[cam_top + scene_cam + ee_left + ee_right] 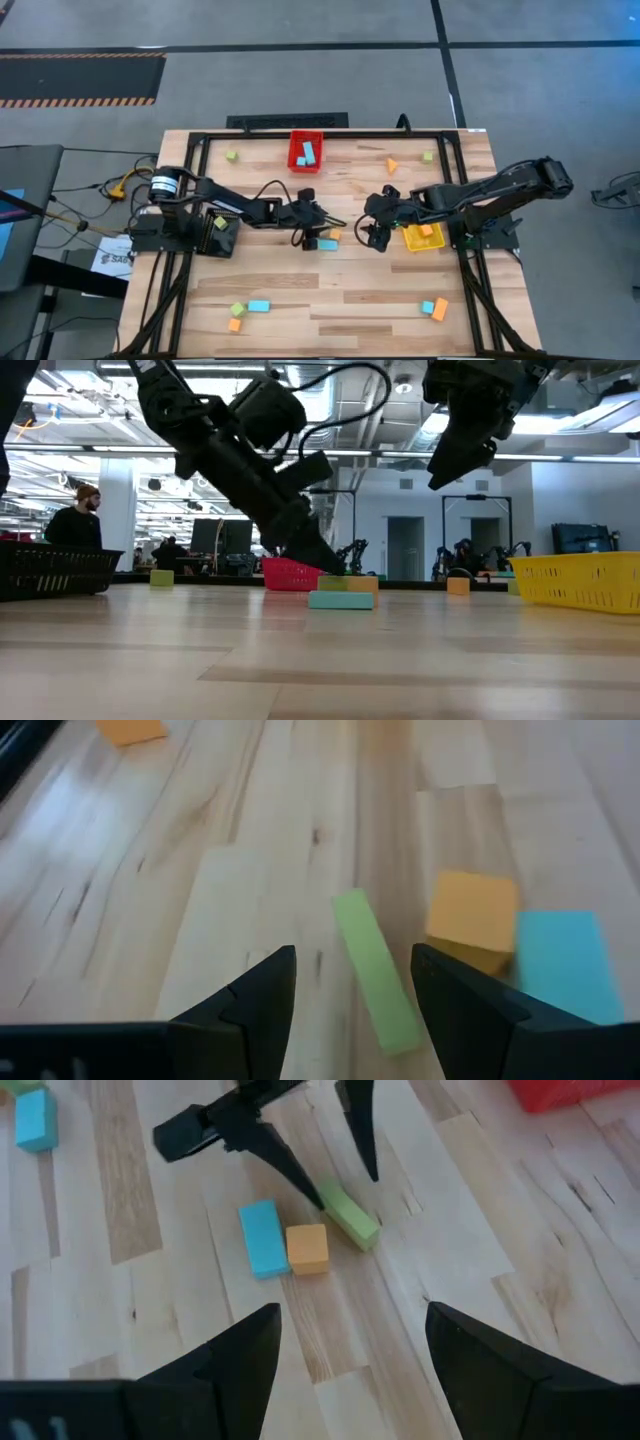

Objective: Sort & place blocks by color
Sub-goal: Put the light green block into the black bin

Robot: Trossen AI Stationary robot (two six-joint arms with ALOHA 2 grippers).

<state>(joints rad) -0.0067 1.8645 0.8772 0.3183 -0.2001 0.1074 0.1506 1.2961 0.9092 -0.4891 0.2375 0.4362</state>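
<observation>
Because three blocks lie bunched together at mid-counter, the left end effector [318, 232] has been set low over them with its fingers apart, straddling the green bar [375, 970] — the bar lies between the two dark fingertips in the left wrist view, untouched as far as I can tell. An orange cube [470, 920] touches a light-blue bar [560, 965] just beside it, so my guess is that the narrow approach is meant to pick the green one out without shoving its neighbours. The left arm stretches from its base at the counter's left edge across to the centre, wrist tipped steeply down; in the low view its fingers are still just above the wood behind the blue bar.

Opposite it, the right end effector [376, 236] hangs well above the counter, fingers spread wide and holding nothing, looking down on the same cluster. Its arm folds back over the yellow bin [424, 238], which already holds an orange block. That pose reads as waiting.

Sorting looks partly done: the red bin [306, 150] at the far edge holds light-blue pieces, while other blocks are scattered — a few near the front edge, some near the far corners.
</observation>
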